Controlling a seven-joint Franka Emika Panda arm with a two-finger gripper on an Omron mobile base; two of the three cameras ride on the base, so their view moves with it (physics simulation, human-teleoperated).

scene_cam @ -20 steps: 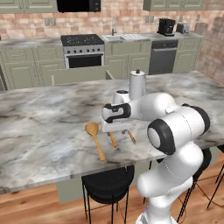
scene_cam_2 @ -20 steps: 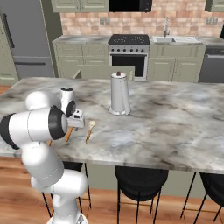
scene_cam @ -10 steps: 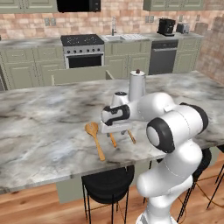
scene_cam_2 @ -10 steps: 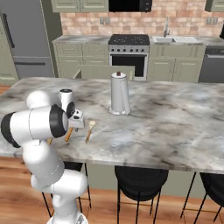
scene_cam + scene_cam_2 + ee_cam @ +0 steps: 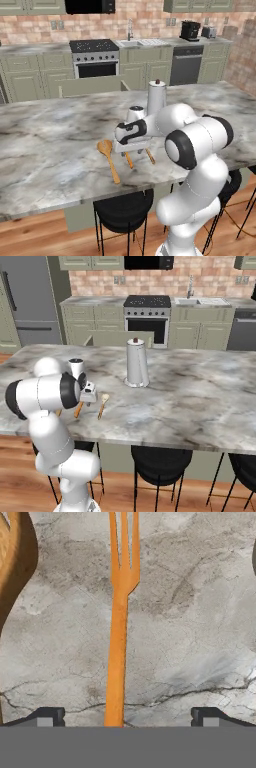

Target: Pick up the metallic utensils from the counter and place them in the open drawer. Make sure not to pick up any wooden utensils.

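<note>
the gripper point(image 5: 123, 718) hangs low over the counter point(image 5: 45, 145), near its front edge, with its jaws spread wide and nothing between them. in the hand view the two dark fingertips point(image 5: 47, 716) stand well apart, one on each side of a slim orange fork point(image 5: 119, 637) lying flat on the marble.

the relation that matters: the fork's long axis runs straight away from the hand, tines at the far end, handle coming down between the fingertips. it sits nearly midway between them, a touch toward the left one in that view. the jaws therefore close across the handle, not along it, which is how a slim thing should be pinched. i judge a straight descent is all the grasp calls for.

whether this fork is metal or wood i cannot tell from its colour; it is the piece lined up now.

the broad wooden spoon point(image 5: 108, 156) lies just beside it, its bowl at the left edge of the hand view point(image 5: 15, 557), apart from the fork but near enough that a drifting finger could catch it.

the open drawer point(image 5: 90, 86) stands at the counter's far edge, well apart from the hand. a paper towel roll on a holder stands further in on the counter.
</note>
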